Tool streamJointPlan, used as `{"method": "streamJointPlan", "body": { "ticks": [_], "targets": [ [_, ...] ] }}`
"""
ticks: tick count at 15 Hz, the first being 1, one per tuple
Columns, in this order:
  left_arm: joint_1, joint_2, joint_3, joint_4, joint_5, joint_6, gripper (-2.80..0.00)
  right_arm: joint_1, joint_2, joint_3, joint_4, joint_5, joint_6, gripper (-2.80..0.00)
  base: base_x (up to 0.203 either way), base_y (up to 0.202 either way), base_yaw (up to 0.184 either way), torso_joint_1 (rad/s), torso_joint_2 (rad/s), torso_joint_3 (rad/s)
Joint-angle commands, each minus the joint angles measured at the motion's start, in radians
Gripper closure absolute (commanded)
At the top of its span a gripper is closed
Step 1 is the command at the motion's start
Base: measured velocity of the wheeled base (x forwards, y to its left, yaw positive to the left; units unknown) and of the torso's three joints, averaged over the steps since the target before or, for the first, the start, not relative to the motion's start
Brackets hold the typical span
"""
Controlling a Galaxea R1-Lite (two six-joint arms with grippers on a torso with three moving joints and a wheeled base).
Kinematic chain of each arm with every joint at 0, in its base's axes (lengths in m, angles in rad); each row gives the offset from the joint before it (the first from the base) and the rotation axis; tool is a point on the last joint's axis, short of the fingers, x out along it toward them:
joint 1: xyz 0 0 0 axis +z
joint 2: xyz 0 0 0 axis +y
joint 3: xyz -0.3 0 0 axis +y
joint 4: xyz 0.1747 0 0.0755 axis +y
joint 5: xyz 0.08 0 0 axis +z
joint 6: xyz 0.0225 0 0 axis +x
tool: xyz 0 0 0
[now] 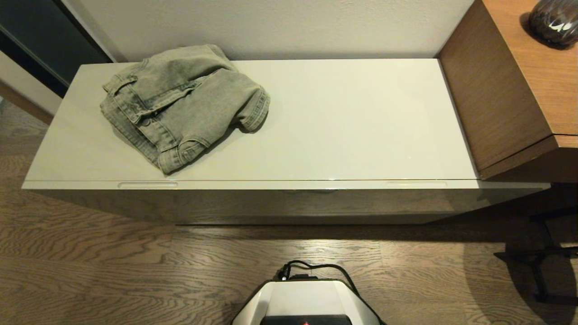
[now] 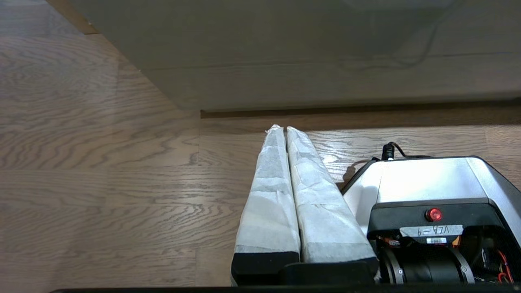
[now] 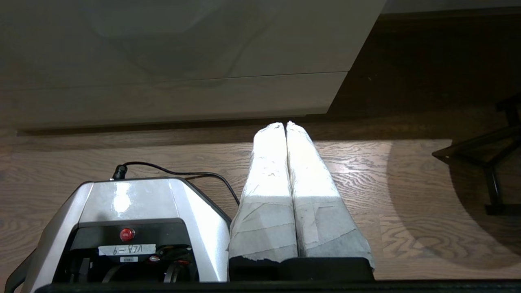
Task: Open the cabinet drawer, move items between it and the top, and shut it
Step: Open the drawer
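Closest to us is our own base (image 1: 307, 300), white shell with a red button and a black cable (image 1: 316, 267) looping off its front edge, sitting on the wood floor (image 1: 90, 271). Both our arms are tucked down low beside it, out of the head view, so we only catch them from the wrist cameras. Our left gripper (image 2: 283, 129) hangs just over the floor next to the base, its two taped fingers (image 2: 268, 195) pressed flat together with nothing between them. Our right gripper (image 3: 285, 124) is the same deal on the other side, fingers (image 3: 313, 191) closed against each other and holding nothing, tips aimed toward the bottom of the cabinet. Next out is the cabinet drawer (image 1: 280, 198), a long glossy pale front, fully pushed in, with a slim handle recess near each end of its upper edge. Above that is the top (image 1: 352, 117), a long cream panel. The denim garment (image 1: 180, 104) lies crumpled on the left part of the top, one cuff poking toward the middle, its far edge near the wall (image 1: 271, 27). We can't spot any white cloth. Off to the right, a taller brown wood unit (image 1: 519, 81) butts up against the cabinet's end, with a dark rounded vase (image 1: 554, 21) sitting on it in the far corner.
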Motion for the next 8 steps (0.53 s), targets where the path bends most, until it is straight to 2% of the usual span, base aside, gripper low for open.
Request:
{"method": "streamJointPlan", "body": {
  "ticks": [1, 2, 4, 8],
  "targets": [
    [0.000, 0.002, -0.001, -0.001, 0.001, 0.004, 0.00, 0.000, 0.000, 0.002, 0.000, 0.000, 0.000, 0.00, 0.000, 0.000, 0.000, 0.000, 0.00, 0.000],
    [0.000, 0.002, -0.001, 0.000, -0.001, 0.011, 0.00, 0.000, 0.000, 0.002, 0.000, 0.000, 0.000, 0.00, 0.000, 0.000, 0.000, 0.000, 0.00, 0.000],
    [0.000, 0.003, -0.001, -0.001, -0.006, 0.071, 0.00, 0.000, 0.000, 0.002, 0.000, 0.000, 0.000, 0.00, 0.000, 0.000, 0.000, 0.000, 0.00, 0.000],
    [0.000, 0.003, -0.001, -0.001, -0.007, 0.066, 0.00, 0.000, 0.000, 0.002, 0.000, 0.000, 0.000, 0.00, 0.000, 0.000, 0.000, 0.000, 0.00, 0.000]
  ]
}}
